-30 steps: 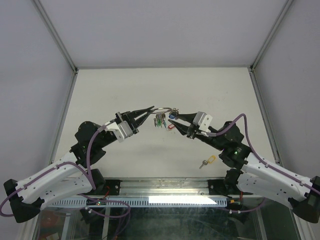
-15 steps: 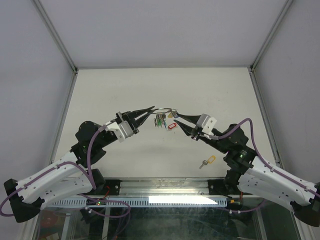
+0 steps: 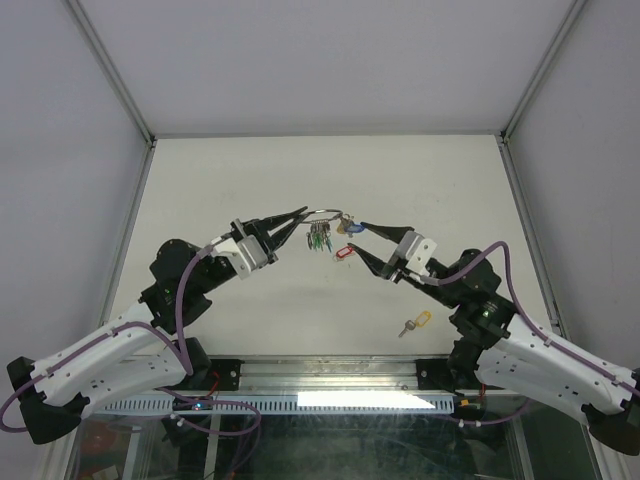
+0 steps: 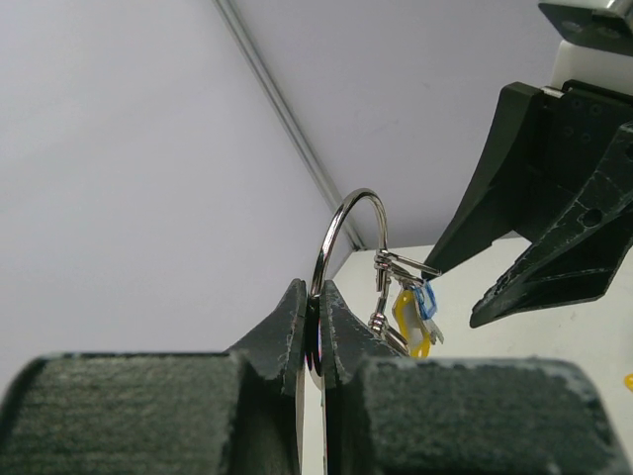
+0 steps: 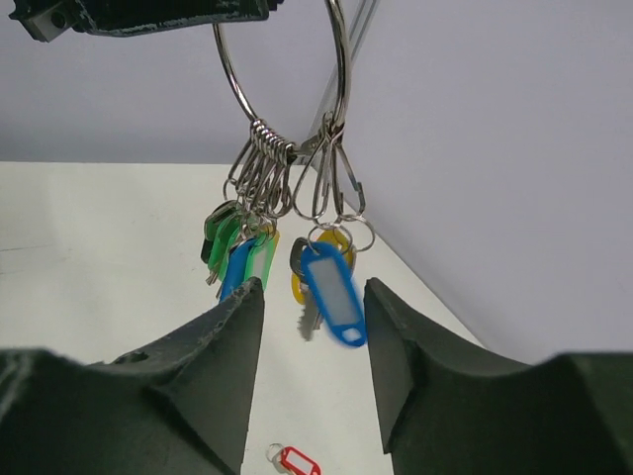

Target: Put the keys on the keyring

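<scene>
Top: left claw point(image 3: 299, 215) pinches keyring point(image 3: 322, 214) aloft, a steady hanger for threading; red-tagged key point(image 3: 344, 253) and yellow key point(image 3: 413, 324) loose on desk point(image 3: 250, 170).
Left wrist: jaws pressed on the wire.
Right wrist: right claw point(image 5: 314, 293) spread, blue key point(image 5: 332, 303) hanging on ring between its fingers, ungripped.

Shiny metal keyring point(image 4: 361, 192), glossy plastic-headed keys point(image 5: 333, 297), matt table point(image 3: 250, 170)

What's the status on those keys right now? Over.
Left tool shut on keyring, held aloft. Right tool open, empty, facing hanging keys. Red-tagged key and yellow-tagged key loose on table. Nothing blocking.
</scene>
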Controlling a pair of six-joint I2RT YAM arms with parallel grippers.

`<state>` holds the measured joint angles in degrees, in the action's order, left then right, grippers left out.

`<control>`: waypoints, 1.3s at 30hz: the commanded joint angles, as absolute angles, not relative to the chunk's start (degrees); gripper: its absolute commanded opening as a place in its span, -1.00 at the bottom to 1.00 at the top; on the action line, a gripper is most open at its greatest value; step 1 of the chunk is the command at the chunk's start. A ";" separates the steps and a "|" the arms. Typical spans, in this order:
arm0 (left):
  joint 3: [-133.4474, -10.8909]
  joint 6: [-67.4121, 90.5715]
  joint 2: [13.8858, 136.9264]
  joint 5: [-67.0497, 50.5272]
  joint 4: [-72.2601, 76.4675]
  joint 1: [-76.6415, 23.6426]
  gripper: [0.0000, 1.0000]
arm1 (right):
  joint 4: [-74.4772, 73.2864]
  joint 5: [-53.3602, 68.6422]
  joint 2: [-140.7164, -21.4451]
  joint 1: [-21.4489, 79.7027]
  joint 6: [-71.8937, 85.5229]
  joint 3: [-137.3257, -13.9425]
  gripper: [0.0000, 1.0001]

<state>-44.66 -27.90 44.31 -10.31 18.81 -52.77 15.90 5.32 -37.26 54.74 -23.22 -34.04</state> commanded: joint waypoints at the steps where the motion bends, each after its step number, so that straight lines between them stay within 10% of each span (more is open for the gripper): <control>1: -48.05 -28.12 44.45 -7.90 21.21 -52.21 -1.00 | 20.14 5.40 -36.79 55.11 -27.25 -35.50 0.00; 39: -50.97 -29.44 48.26 3.35 17.58 -52.23 -1.00 | 35.97 -0.07 -50.31 55.11 -50.76 -36.39 -0.35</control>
